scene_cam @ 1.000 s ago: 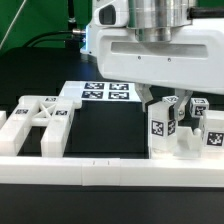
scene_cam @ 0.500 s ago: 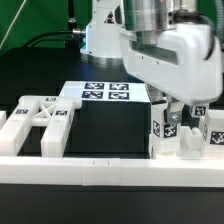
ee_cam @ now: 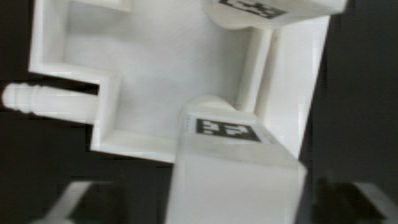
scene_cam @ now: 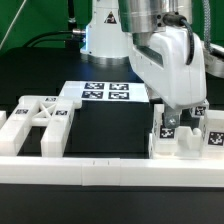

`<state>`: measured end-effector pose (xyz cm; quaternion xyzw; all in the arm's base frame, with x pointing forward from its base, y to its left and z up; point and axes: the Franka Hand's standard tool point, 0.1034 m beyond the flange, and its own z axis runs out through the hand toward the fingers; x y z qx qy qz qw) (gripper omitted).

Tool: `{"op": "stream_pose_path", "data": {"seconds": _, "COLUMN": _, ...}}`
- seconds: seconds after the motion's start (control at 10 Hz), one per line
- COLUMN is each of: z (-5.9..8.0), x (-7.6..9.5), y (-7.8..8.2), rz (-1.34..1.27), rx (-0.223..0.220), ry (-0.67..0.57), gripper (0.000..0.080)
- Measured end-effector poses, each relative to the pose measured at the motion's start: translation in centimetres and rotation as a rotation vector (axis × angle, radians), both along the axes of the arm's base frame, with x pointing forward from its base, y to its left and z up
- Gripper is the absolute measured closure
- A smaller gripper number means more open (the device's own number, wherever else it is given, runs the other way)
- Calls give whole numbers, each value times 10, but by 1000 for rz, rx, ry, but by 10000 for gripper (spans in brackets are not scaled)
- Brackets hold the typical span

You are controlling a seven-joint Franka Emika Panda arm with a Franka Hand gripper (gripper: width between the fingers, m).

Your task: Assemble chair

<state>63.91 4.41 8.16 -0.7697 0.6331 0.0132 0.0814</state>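
My gripper (scene_cam: 172, 120) is low at the exterior view's right, among the white chair parts there. It is opening around a tagged white chair piece (scene_cam: 168, 131) that stands apart from the neighbouring tagged blocks (scene_cam: 205, 135). In the wrist view the piece (ee_cam: 231, 170) runs between my fingers (ee_cam: 68, 205), with a tag on it, and stands against a larger notched part (ee_cam: 125, 60) with a round peg (ee_cam: 45, 99). A chair frame with two legs and a brace lies at the exterior view's left.
The marker board (scene_cam: 105, 93) lies flat behind the middle. A long white border rail (scene_cam: 100, 166) runs along the front. The black table (scene_cam: 105, 130) shows between the two groups of parts. The arm's white body (scene_cam: 165, 50) hangs over the right side.
The gripper has turned. The tagged piece in it is still low among the right-hand parts.
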Motion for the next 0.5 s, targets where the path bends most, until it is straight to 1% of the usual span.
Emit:
{"op": "stream_pose_path", "data": {"seconds": 0.1, "z": 1, "x": 0, "y": 0, "rz": 77, "rx": -8, "ry": -11, "gripper": 208}}
{"op": "stream_pose_path", "data": {"seconds": 0.2, "z": 1, "x": 0, "y": 0, "rz": 161, "rx": -16, "ry": -24, "gripper": 162}}
{"op": "stream_pose_path", "data": {"seconds": 0.5, "z": 1, "x": 1, "y": 2, "rz": 440, "rx": -44, "ry": -66, "gripper": 152}}
